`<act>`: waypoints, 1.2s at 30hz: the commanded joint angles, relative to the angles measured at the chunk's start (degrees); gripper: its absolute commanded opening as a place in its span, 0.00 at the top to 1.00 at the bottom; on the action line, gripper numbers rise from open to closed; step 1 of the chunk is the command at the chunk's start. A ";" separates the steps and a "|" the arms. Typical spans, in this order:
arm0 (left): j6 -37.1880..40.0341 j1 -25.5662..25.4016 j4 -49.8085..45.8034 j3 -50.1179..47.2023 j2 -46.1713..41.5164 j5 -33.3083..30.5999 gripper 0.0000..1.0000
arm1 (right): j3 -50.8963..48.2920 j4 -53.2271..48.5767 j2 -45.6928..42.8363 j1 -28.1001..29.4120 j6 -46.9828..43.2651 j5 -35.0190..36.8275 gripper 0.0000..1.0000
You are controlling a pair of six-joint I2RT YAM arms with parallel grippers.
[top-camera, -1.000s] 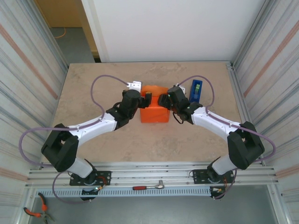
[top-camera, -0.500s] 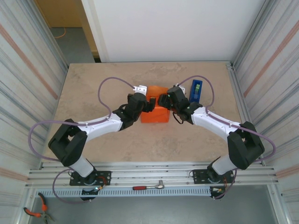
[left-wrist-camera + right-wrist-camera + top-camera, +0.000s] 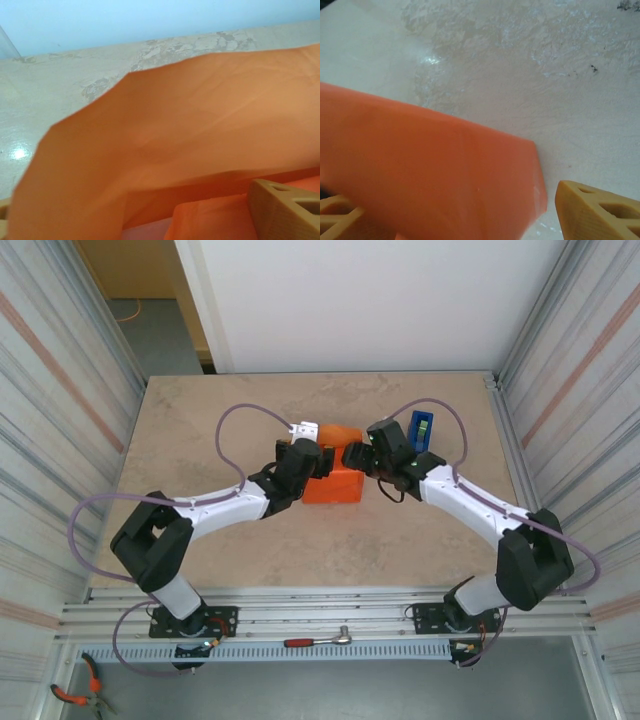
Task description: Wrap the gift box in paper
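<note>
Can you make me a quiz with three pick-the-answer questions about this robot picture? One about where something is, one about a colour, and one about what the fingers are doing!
1. Where is the tape holder?
A. left of the paper
B. right of the paper
C. on top of the paper

2. What colour is the paper?
A. green
B. orange
C. purple

3. The right arm's fingers are:
A. spread apart
B. squeezed shut
C. holding the tape holder

Answers:
1. B, since in the top view it stands just past the paper's right side.
2. B, since the sheet is bright orange.
3. A, since the wrist view shows them wide apart, with bare table between one finger and the paper.
</note>
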 commanded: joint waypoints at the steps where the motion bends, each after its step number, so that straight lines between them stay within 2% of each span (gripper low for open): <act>1: -0.45 -0.43 -3.96 0.68 1.28 -2.56 0.11 | 2.56 -3.23 -3.70 -1.36 -1.55 -1.76 0.22; 9: -0.58 -0.52 -3.69 0.32 1.27 -2.34 0.12 | 5.93 -5.94 -1.63 -1.15 -6.06 -1.60 0.24; 13: -0.49 -0.52 -3.87 0.46 1.63 -2.46 0.12 | 7.77 -6.50 0.68 -1.03 -7.71 0.28 0.34; 14: -0.44 -0.52 -3.95 0.50 1.63 -2.42 0.12 | 8.21 -6.50 1.34 -1.04 -8.11 0.54 0.39; 20: -0.65 -0.53 -4.15 0.50 1.72 -2.44 0.12 | 9.93 -5.24 3.45 -1.08 -9.41 -1.34 0.99; 21: -0.58 -0.52 -4.15 0.53 1.72 -2.41 0.12 | 10.30 -5.18 3.52 -1.04 -9.53 -1.96 1.00; 23: -0.49 -0.52 -4.32 0.58 1.71 -2.58 0.13 | 10.65 -4.83 3.04 -0.97 -9.67 -3.54 0.98; 24: -0.49 -0.52 -4.38 0.62 1.67 -2.64 0.13 | 10.74 -4.82 2.64 -1.02 -9.66 -4.43 0.84; 25: -0.49 -0.52 -4.41 0.58 1.63 -2.68 0.13 | 10.77 -4.96 1.89 -1.13 -9.46 -5.08 0.64; 26: -0.37 -0.52 -4.40 0.62 1.61 -2.73 0.12 | 10.70 -4.92 0.87 -1.28 -9.15 -5.85 0.51; 27: -0.35 -0.52 -4.47 0.61 1.63 -2.73 0.13 | 10.58 -5.06 -0.05 -1.39 -8.80 -6.21 0.45; 31: -0.43 -0.52 -4.76 0.80 1.77 -2.81 0.13 | 7.42 -4.68 -5.64 -3.63 -5.67 -6.82 0.35; 36: -0.50 -0.52 -5.20 0.65 1.63 -3.11 0.13 | -0.82 -0.85 -10.46 -10.94 1.69 -10.50 0.36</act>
